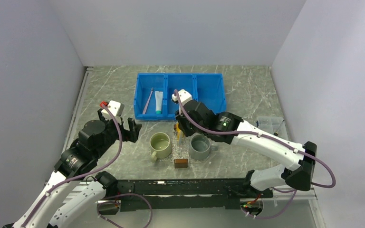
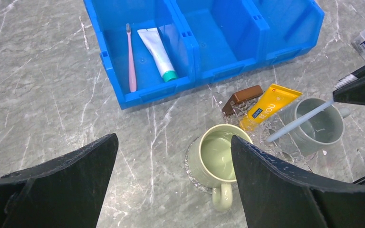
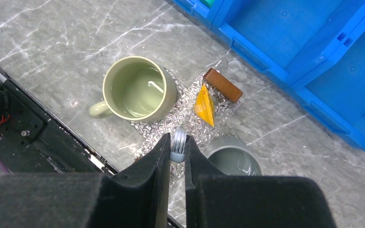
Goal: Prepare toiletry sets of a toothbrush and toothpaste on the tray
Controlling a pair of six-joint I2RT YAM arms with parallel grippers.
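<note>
The right jaws are pressed onto the pale blue toothbrush (image 2: 298, 121) near one end. They pinch it above the tray (image 3: 186, 113), the clear glittery plate that lies on the counter (image 2: 43, 85) under the green mug (image 3: 134, 90) and the grey mug (image 3: 233, 160). From the jaws the brush slopes down toward the left arm's side. In the left wrist view its long axis passes over the grey mug's rim, and its free end hangs low over the tray between the two mugs. That end is just beside the yellow toothpaste tube (image 2: 268, 107), which stands on its cap on the tray with a brown block (image 2: 242, 96) next to it. The next move seems to turn on that gap: the brush likely has to come down alongside the yellow tube without catching either mug. The left jaws are spread wide and empty, hovering over the counter on the far-left side of the green mug. The other pair, the pink toothbrush (image 2: 131, 59) and the white toothpaste tube (image 2: 157, 46), lies side by side in the left compartment of the blue bin (image 2: 145, 97). Their long axes run front to back, and they are nearer the left arm.
</note>
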